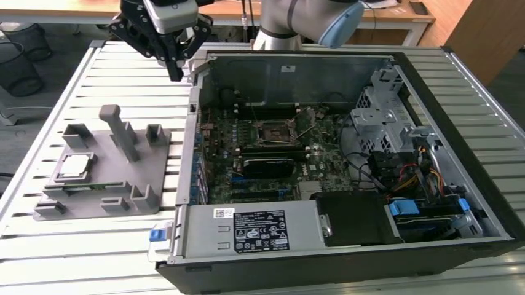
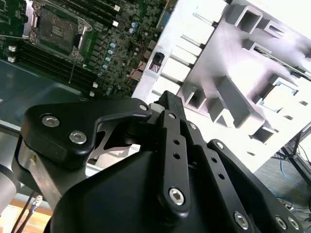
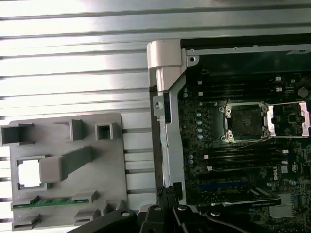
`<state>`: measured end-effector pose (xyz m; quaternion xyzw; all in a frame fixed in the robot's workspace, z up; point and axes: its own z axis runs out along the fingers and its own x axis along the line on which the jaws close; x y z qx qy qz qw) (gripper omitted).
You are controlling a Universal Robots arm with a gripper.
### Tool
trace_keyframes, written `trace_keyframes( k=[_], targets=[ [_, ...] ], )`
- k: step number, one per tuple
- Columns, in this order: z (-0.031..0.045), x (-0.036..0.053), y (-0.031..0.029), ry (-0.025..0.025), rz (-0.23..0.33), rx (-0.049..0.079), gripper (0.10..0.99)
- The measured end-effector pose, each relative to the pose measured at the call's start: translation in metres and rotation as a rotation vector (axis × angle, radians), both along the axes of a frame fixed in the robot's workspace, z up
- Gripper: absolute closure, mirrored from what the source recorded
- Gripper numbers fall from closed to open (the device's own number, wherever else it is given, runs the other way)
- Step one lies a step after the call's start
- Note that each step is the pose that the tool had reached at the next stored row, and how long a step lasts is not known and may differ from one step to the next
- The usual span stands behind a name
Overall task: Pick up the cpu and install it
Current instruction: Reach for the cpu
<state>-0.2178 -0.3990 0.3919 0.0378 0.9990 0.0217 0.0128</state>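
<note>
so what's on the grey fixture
The cpu lies flat in a square recess of the fixture, and a green board strip sits in a slot near one edge. What lies under the cpu is covered.

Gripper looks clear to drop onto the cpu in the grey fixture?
Probably yes. The cpu lies uncovered in its pocket on the grey fixture, and the gripper hangs above the table, well clear of it. The fixture's tall post beside the cpu could crowd a slanted approach.

Slatted light metal table (image 1: 123,67). Grey plastic fixture (image 1: 131,178) flat on slats, exterior view's left. Open computer case (image 1: 345,270) on its side just beside fixture, exterior view's right.
</note>
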Motion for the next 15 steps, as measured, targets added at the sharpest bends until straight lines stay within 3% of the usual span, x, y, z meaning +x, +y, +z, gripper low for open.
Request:
trace_keyframes(
  k=[15],
  targets=[
    [-0.0003,-0.0199,0.0000,0.0000,0.000,0.000,0.980]
  ],
)
